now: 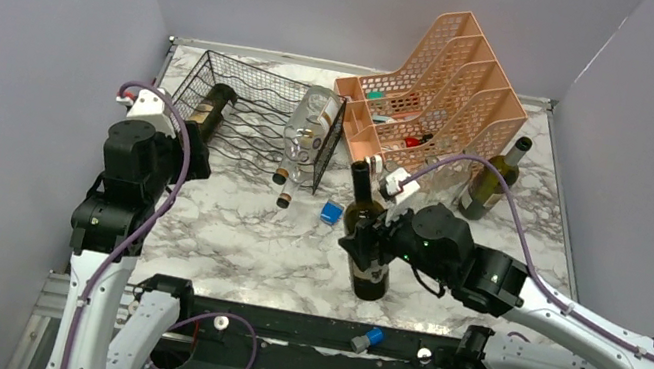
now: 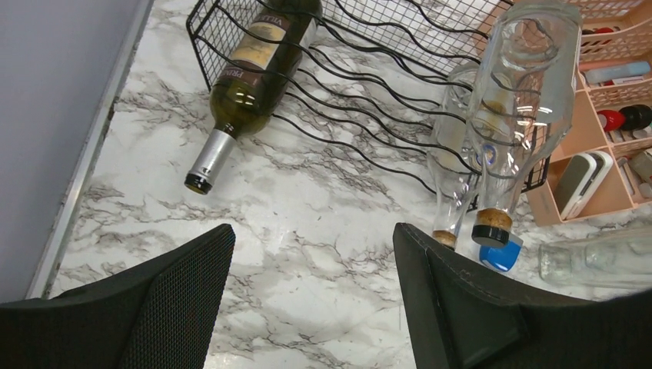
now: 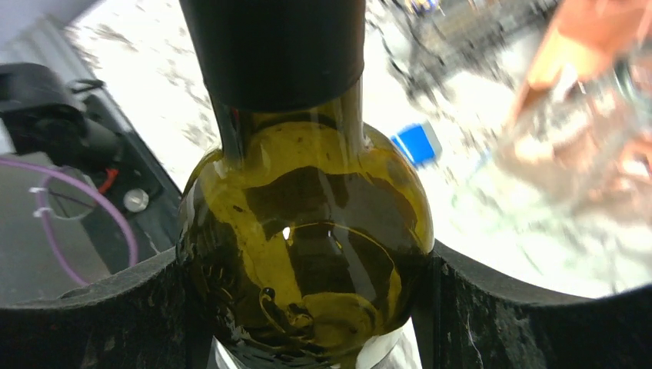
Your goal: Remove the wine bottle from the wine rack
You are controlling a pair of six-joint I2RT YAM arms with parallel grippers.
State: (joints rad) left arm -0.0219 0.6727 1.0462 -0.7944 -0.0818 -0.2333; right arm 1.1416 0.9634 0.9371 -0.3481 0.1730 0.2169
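Now the right gripper (image 1: 365,242), jaws clamping the dark green glass wine bottle (image 1: 372,282), carries it upright above the marble bench (image 1: 244,231) near the black wire-mesh wine rack (image 1: 254,116); left gripper (image 2: 311,234), jaws wide.

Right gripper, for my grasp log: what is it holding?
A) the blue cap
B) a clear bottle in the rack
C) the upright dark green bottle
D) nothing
C: the right gripper clamps both sides of the upright dark green bottle.

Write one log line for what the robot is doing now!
right gripper: shut on green wine bottle, upright, off rack | left gripper: open, empty | wine rack: holds silver-necked bottle
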